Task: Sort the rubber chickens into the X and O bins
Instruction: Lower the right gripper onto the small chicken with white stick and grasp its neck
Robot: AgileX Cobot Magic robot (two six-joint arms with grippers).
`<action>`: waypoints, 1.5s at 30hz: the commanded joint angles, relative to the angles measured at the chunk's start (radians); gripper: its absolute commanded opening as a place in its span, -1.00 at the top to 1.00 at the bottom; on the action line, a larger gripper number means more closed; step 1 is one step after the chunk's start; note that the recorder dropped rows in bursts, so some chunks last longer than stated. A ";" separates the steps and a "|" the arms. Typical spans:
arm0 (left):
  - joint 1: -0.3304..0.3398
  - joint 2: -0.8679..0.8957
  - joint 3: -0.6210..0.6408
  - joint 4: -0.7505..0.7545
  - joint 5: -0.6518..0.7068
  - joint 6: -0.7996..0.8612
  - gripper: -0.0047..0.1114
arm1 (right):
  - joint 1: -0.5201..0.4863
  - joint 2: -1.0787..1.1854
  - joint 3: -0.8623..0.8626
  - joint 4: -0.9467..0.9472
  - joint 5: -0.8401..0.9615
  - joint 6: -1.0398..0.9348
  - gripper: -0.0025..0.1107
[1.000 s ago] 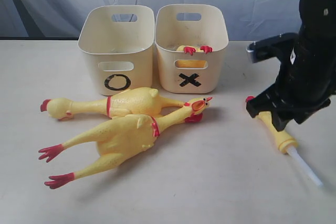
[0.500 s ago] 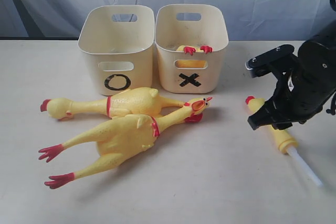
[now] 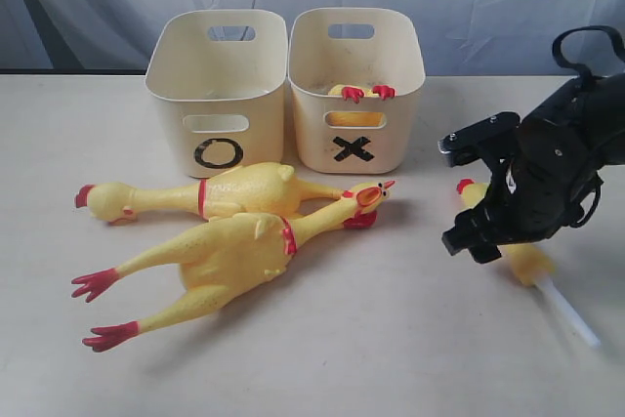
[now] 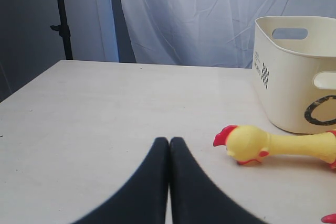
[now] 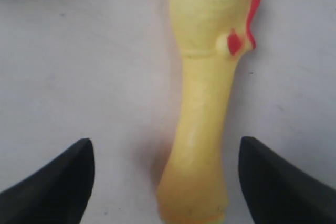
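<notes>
Two long rubber chickens [image 3: 244,190] [image 3: 225,256] lie crossed in front of the O bin [image 3: 220,85] and the X bin [image 3: 356,134]. Red feet of another chicken [image 3: 366,93] stick up inside the X bin. A shorter chicken [image 3: 527,263] lies at the right. My right gripper [image 3: 467,192] hangs open just over it, its fingers either side of the neck [image 5: 207,129] without touching. My left gripper [image 4: 169,141] is shut and empty, well above the table near a long chicken's head [image 4: 247,144] and the O bin [image 4: 294,77].
A white stick [image 3: 571,317] pokes out from the short chicken toward the front right. A grey curtain hangs behind the table's back edge. A dark stand [image 4: 62,19] rises beyond the table's far corner in the left wrist view.
My right gripper has come down over the short chicken, tilted leftward, and its jaws have spread wide. The chickens and bins have not moved.
</notes>
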 commanded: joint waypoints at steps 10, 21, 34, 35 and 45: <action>0.000 -0.005 0.002 0.001 -0.007 -0.004 0.92 | -0.107 0.019 0.004 0.095 -0.066 -0.048 -0.31; 0.000 -0.005 0.002 0.001 -0.007 -0.004 0.92 | -0.112 0.029 0.004 0.114 -0.093 -0.069 -0.31; 0.000 -0.005 0.002 0.001 -0.007 -0.004 0.92 | -0.112 0.071 0.004 0.114 -0.082 -0.067 -0.11; 0.000 -0.005 0.002 0.001 -0.007 -0.004 0.92 | -0.112 0.071 0.004 0.114 -0.082 -0.067 -0.02; 0.000 -0.005 0.002 0.001 -0.007 -0.004 0.92 | -0.112 0.071 0.004 0.118 -0.078 -0.067 0.50</action>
